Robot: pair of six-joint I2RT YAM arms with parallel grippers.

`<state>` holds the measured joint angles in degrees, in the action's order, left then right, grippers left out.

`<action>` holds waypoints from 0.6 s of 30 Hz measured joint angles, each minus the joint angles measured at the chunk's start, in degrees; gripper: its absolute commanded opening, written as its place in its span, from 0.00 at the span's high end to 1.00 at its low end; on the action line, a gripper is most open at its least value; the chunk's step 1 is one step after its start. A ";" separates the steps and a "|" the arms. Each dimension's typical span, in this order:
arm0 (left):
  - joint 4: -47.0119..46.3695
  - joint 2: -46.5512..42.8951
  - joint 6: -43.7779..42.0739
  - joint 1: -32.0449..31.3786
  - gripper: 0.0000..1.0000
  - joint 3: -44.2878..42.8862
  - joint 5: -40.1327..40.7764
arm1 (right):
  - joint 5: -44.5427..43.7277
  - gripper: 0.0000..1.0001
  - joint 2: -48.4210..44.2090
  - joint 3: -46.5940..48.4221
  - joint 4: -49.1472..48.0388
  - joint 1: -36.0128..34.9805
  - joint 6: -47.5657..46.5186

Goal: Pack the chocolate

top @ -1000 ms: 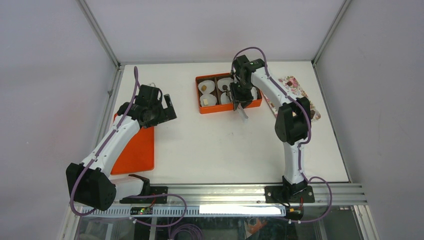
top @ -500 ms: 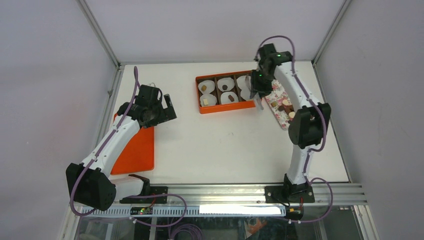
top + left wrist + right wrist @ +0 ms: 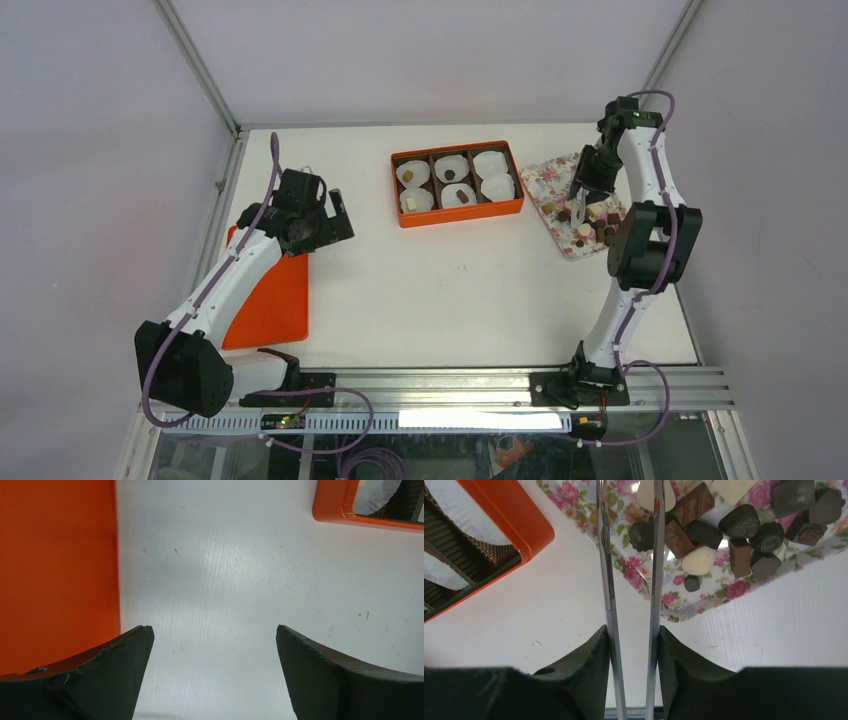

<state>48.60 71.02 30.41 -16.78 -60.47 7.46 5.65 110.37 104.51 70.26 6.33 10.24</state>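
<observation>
Several chocolate pieces (image 3: pixel 592 224), dark brown, tan and cream, lie piled on a floral tray (image 3: pixel 551 186) at the right. In the right wrist view they (image 3: pixel 744 526) sit on the tray (image 3: pixel 636 576). My right gripper (image 3: pixel 585 190) hangs over the tray, shut on metal tongs (image 3: pixel 654 580) whose two blades stand apart, tips over the pile; the tips run out of view. The orange box (image 3: pixel 458 211) holds white paper cups, several with one chocolate (image 3: pixel 451 175) in them. My left gripper (image 3: pixel 335 215) is open and empty above bare table.
A flat orange lid (image 3: pixel 270 300) lies at the left under my left arm; it fills the left of the left wrist view (image 3: pixel 55 570). The box corner shows there (image 3: pixel 340 511) and in the right wrist view (image 3: pixel 509 520).
My right arm has swung right with the tongs, from over the orange box to over the floral tray. The left arm has not moved.
</observation>
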 measured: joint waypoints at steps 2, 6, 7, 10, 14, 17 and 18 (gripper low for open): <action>0.00 0.28 -0.02 0.00 0.01 0.00 0.00 | 0.02 0.61 2.75 2.03 0.11 0.61 0.02; -0.02 1.55 -0.13 0.00 0.01 -0.02 0.02 | -0.28 0.61 10.54 9.33 0.76 0.94 0.04; -0.04 2.01 -0.24 0.00 0.01 -0.02 0.00 | -0.42 0.60 11.89 10.58 0.72 0.94 0.07; -0.07 3.61 -0.48 0.02 0.01 -0.37 -0.04 | -1.18 0.60 15.72 14.56 1.38 0.94 0.20; -0.15 6.01 -1.20 0.02 0.01 -1.73 -0.04 | -2.29 0.59 18.12 17.27 1.92 0.92 0.35; -0.20 7.08 -1.55 0.39 0.01 -2.60 -0.09 | -3.37 0.59 18.91 17.38 2.01 0.92 0.42; -0.20 7.41 -1.60 0.44 0.01 -2.89 -0.09 | -3.61 0.59 19.23 17.38 2.01 0.92 0.42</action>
<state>48.40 78.43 28.82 -16.34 -63.35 7.38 2.04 129.60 121.89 72.27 7.25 10.66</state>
